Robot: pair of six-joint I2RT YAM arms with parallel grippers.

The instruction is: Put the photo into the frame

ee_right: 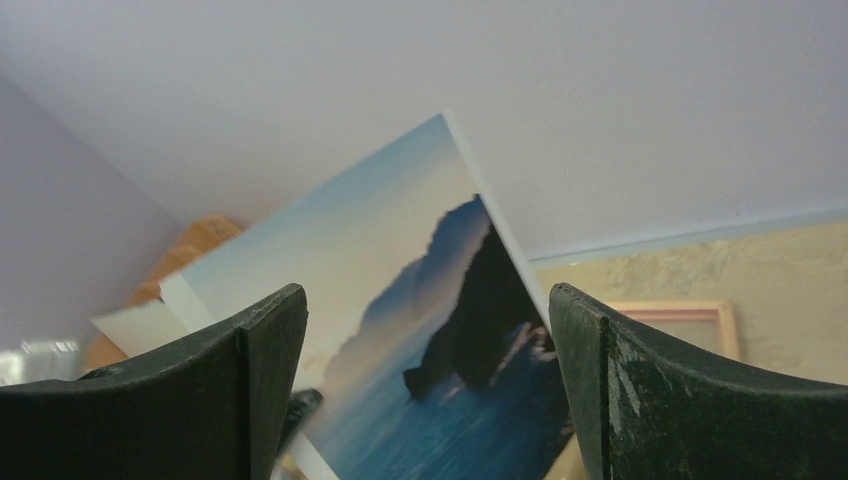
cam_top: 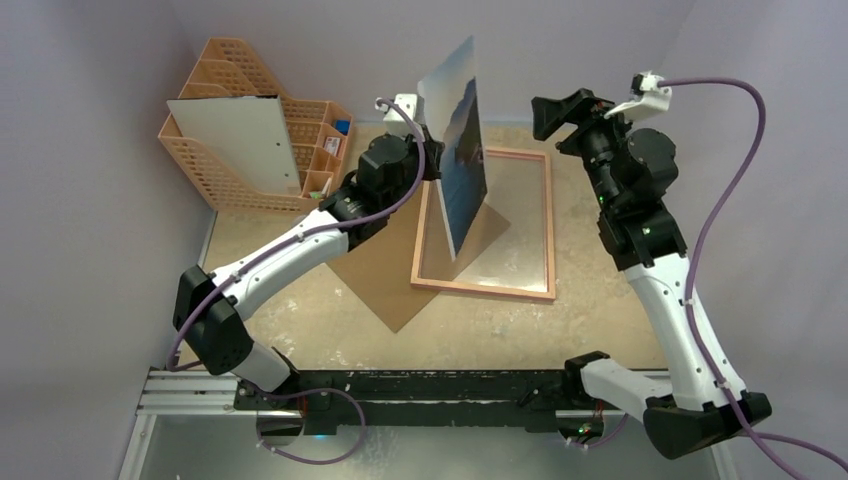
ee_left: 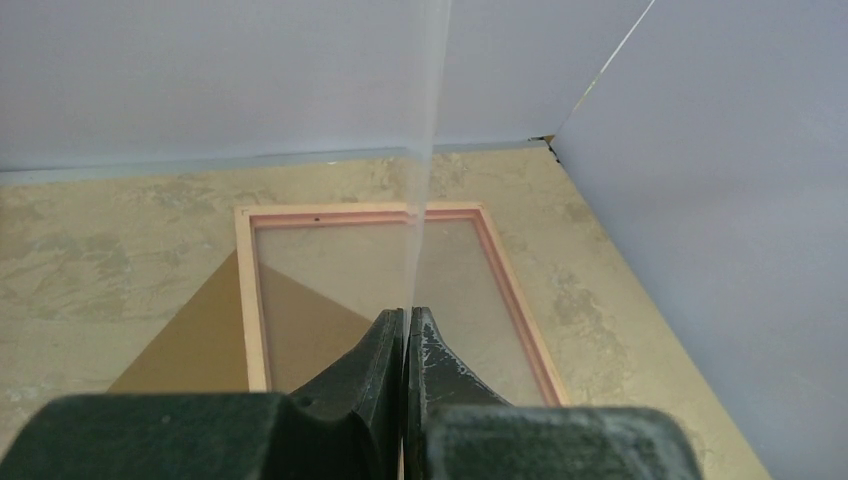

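The left gripper (ee_left: 407, 322) is clamped tight on the photo (cam_top: 462, 165), holding it on edge above the frame (cam_top: 551, 225), which lies flat toward the table's (cam_top: 610, 330) far edge. The right gripper (ee_right: 427, 295) hangs wide open facing the picture side (not touching it). The best approach is probably to seat the low edge inside the frame's left rail, then tip the print down slowly, square to the corners.

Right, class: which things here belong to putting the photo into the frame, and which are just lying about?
Job: large sea-and-mountains photo print, held upright in the left fingers; thin pink rectangular frame, lying flat.
Lying about: brown backing board, partly under the frame; orange mesh file rack; white panel propped at the rack.
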